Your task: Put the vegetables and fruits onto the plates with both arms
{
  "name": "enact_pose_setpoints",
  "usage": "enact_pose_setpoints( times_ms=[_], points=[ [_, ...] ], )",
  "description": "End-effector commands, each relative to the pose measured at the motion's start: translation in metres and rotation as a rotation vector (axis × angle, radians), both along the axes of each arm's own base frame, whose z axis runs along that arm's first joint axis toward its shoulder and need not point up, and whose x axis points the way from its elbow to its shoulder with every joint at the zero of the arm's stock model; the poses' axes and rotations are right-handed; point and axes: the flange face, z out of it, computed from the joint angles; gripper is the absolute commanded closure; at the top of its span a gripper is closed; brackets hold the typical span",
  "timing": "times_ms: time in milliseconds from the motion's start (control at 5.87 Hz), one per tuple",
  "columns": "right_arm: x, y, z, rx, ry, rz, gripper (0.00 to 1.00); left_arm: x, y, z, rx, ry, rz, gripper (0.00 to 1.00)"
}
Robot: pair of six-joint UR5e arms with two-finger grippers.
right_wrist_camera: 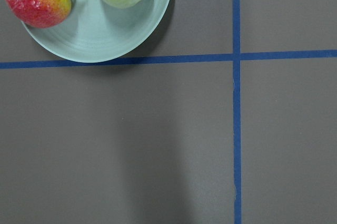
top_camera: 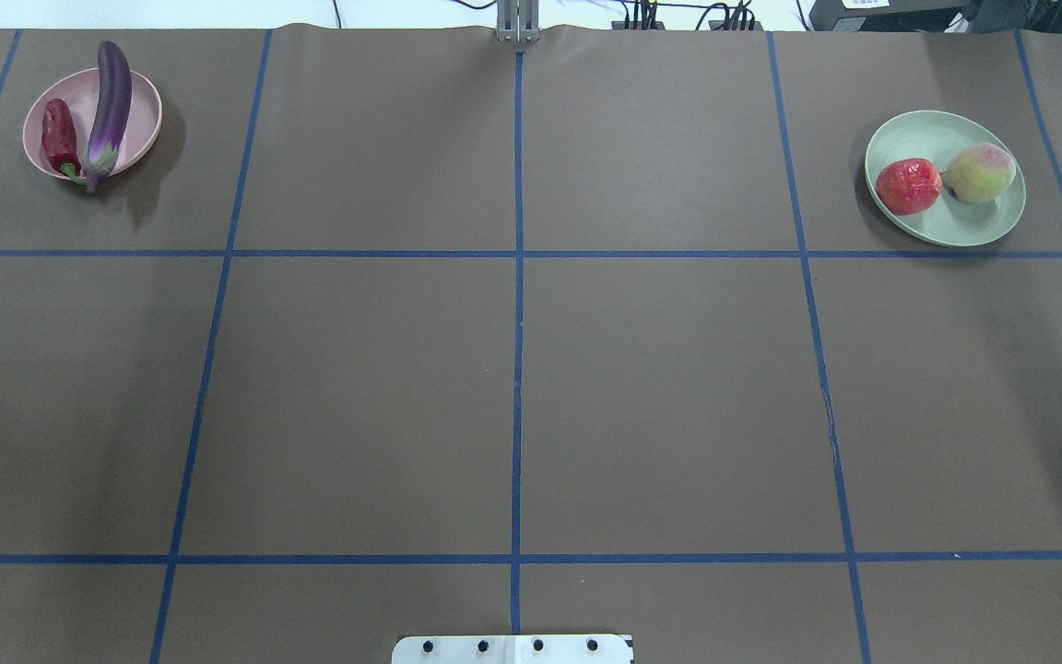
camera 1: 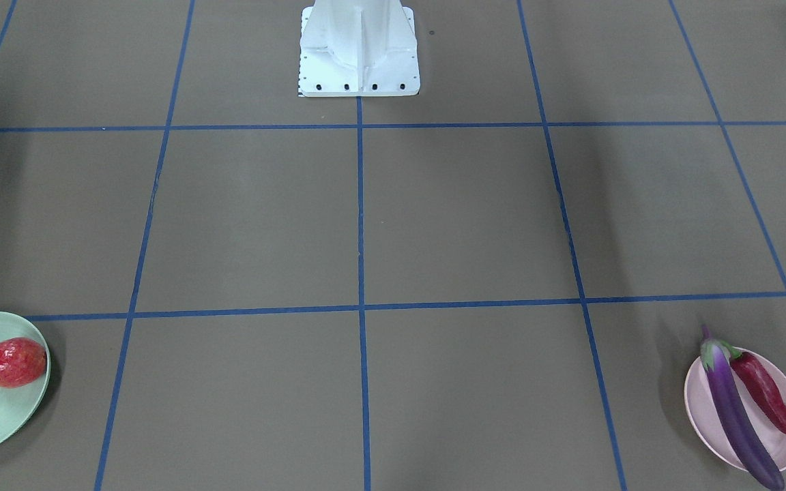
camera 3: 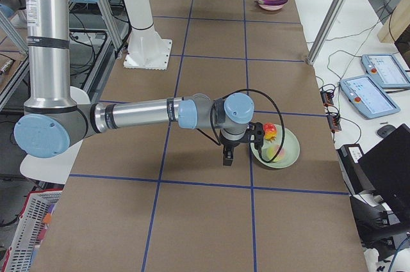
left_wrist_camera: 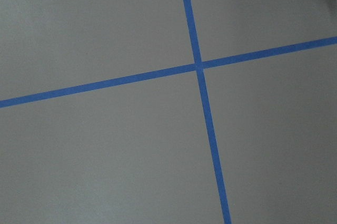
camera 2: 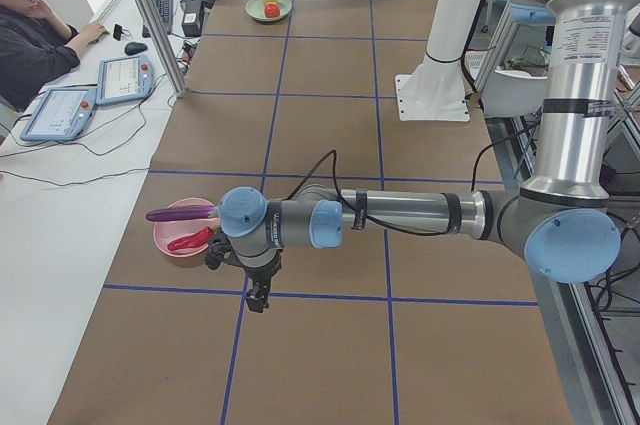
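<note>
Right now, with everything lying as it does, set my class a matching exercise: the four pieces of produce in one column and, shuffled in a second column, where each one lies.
Column one
1. eggplant
2. chili pepper
3. red fruit
4. yellow-green fruit

Column two
A. on the green plate, side nearer the table's middle
B. on the pink plate, both ends sticking out past the rim
C. on the green plate, side nearer the table's end
D. on the pink plate, side nearer the table's end

Pairs: 1-B, 2-D, 3-A, 4-C.
</note>
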Motion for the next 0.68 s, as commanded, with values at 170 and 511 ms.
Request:
enact_pose_setpoints(
  times_ms=[170,511],
  points=[
    [0.005,0.003,0.004,-0.006,0.004,0.009,0.0,0.001,-0.006,0.002,0.013,-0.001,-0.003,0.0],
    [0.012,0.013,0.015,-0.021,0.023,0.016,0.0,0.001,-0.008,-0.001,0.019,-0.001,-0.002,0.0]
  ],
)
